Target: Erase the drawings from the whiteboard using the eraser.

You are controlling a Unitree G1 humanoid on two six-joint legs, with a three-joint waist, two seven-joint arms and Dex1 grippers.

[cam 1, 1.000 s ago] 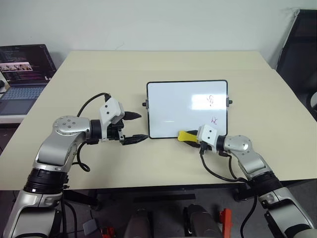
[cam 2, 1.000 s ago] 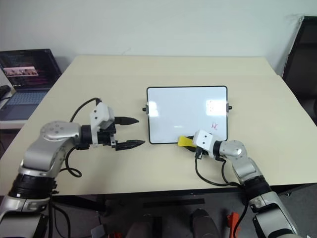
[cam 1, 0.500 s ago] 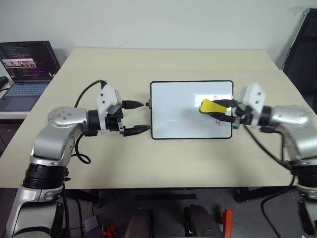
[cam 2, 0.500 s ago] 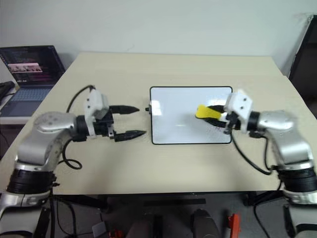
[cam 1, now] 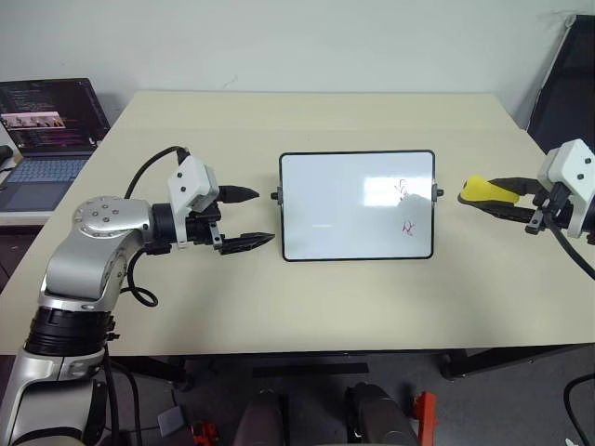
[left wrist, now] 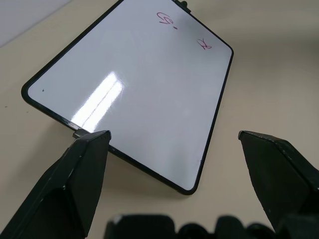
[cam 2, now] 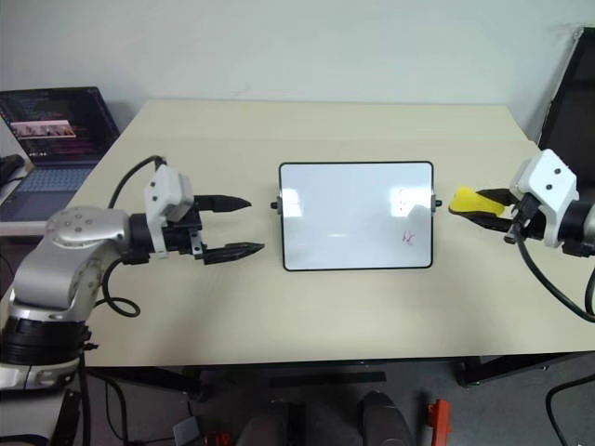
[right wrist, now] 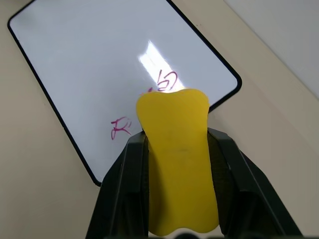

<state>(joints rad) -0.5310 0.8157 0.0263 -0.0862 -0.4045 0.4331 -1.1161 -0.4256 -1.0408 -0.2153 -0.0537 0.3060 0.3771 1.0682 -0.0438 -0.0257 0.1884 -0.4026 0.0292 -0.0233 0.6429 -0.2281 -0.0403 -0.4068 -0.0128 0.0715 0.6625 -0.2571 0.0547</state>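
The whiteboard [cam 1: 357, 205] lies flat in the middle of the beige table, with two small red-purple drawings [cam 1: 403, 190] near its right side, one above the other [cam 1: 407, 227]. My right gripper [cam 1: 507, 197] is shut on the yellow eraser [cam 1: 485, 190] and hovers to the right of the board, off its edge, pointing toward it. In the right wrist view the eraser [right wrist: 177, 159] sits clamped between both fingers, with the drawings [right wrist: 167, 79] beyond its tip. My left gripper [cam 1: 256, 216] stands open just left of the board's left edge, holding nothing.
An open laptop [cam 1: 45, 130] sits on a side desk at the far left. A dark chair [cam 1: 565, 84] stands past the table's right corner. The beige table [cam 1: 307, 297] has bare room in front of and behind the board.
My right gripper has lifted the eraser from the board's front right edge, passed over the drawings, and swung out to the right of the board. The left gripper has hardly moved.
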